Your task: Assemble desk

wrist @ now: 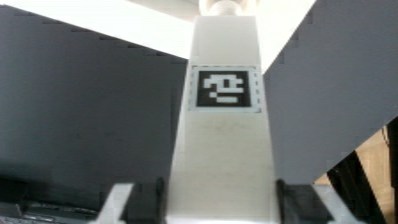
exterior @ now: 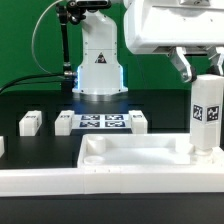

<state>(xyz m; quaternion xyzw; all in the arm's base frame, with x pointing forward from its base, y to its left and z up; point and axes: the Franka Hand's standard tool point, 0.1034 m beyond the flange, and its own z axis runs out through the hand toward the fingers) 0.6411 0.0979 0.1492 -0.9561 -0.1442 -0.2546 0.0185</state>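
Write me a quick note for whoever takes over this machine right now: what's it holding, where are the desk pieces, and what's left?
End effector: shut on the upright leg.
That leg stands at the desk panel's far corner, on the exterior view's right. Whether it is fully seated cannot be told.
Three loose legs lie on the table behind the panel, either side of the marker board.
Done: one leg brought to its corner.
Left: probably seat it, then fit the other three.
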